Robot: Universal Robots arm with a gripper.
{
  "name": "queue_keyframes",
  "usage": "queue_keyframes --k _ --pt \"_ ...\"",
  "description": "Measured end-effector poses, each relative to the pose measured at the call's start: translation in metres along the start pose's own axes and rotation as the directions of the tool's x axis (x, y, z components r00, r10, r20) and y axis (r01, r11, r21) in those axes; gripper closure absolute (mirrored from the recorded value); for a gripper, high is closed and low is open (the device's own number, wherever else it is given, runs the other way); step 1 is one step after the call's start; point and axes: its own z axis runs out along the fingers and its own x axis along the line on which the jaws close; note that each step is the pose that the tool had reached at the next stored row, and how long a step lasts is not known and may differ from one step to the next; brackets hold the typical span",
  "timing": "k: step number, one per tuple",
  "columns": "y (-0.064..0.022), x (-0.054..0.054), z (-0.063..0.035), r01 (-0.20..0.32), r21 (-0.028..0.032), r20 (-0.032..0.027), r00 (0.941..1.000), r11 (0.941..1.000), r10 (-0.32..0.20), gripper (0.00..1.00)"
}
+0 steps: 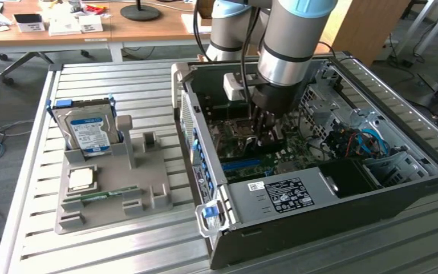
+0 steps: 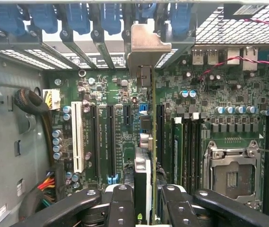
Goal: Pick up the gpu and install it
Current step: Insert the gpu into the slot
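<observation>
Gripping the gpu (image 2: 146,142), a thin dark circuit card with a silver metal end bracket, edge-on between its black fingers (image 2: 117,208), the gripper (image 2: 144,208) hung inside the open black computer case (image 1: 401,194). The card's long axis ran straight ahead from the fingers, along the green motherboard (image 2: 125,94) slots towards the rear slot openings. Its lower edge against the slot was hidden.

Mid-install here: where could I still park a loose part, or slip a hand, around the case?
Bare slatted table in front of the grey parts stand, and between the stand and the computer case. Inside the case it is crowded around the pincer gripping the gpu.
</observation>
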Motion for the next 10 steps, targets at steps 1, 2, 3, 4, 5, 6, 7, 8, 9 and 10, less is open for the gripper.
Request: queue_keyframes --k 1,2,3,4,5,6,7,8,9,10 --pt "0.0002 0.0001 0.0007 0.000 0.0000 -0.0001 1.0000 1.0000 0.000 0.73" --pt "0.0005 0.0001 0.0012 0.000 0.0000 0.0000 1.0000 1.0000 0.000 0.73" --pt "0.0008 0.0001 0.0016 0.000 0.0000 -0.0002 1.0000 1.0000 0.000 0.73" --pt "0.0009 0.0001 0.0017 0.000 -0.0002 -0.0002 1.0000 1.0000 0.000 0.73" --pt "0.0010 0.0002 0.0017 0.000 -0.0002 -0.0003 1.0000 1.0000 0.000 0.73" --pt "0.0010 0.0004 0.0020 0.000 0.0000 0.0000 1.0000 1.0000 0.000 0.73" --pt "0.0011 0.0006 0.0021 0.000 0.0001 0.0001 1.0000 1.0000 0.000 0.73" --pt "0.0012 0.0007 0.0023 0.000 0.0001 0.0001 1.0000 1.0000 0.000 0.73" --pt "0.0013 0.0008 0.0024 0.000 0.0001 0.0001 1.0000 1.0000 0.000 0.73" --pt "0.0016 0.0009 0.0025 0.000 0.0000 0.0000 1.0000 1.0000 0.000 0.73"
